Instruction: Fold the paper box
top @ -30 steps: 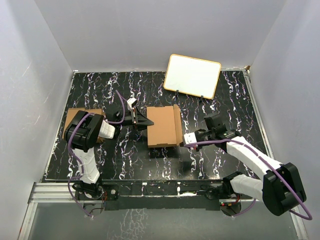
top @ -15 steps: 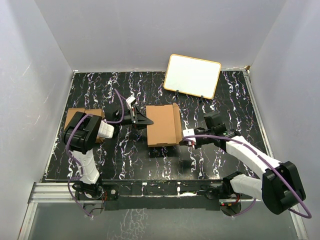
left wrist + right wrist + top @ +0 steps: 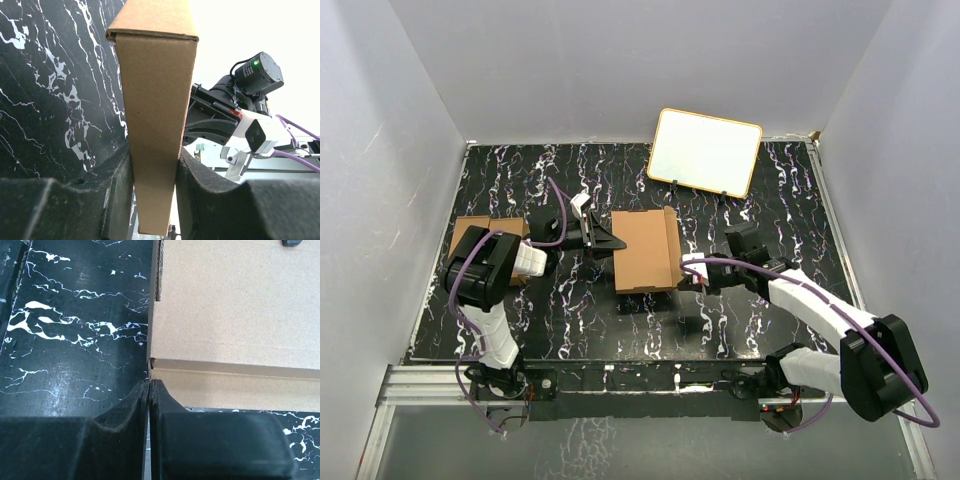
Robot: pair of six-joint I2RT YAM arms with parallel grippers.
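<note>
At the 9 o'clock edge of the table [image 3: 570,310] lie brown cartons [image 3: 470,228], partly under the left arm. The left gripper [image 3: 605,241] is clamped on the 9 o'clock edge of the paper box [image 3: 645,250], cardboard pinched between both fingers. The box, a slim carton, sits near the table's middle. At its 4 o'clock corner the right gripper [image 3: 688,272] has its fingers pressed together, tips right by the cardboard. A white board [image 3: 705,152] with a yellow rim stands at 1 o'clock.

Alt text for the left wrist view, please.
The left hand grips the paper box across its narrow face, a black finger pressed to each side. The black white-veined table lies to the left; the right arm shows behind the box on the right.
</note>
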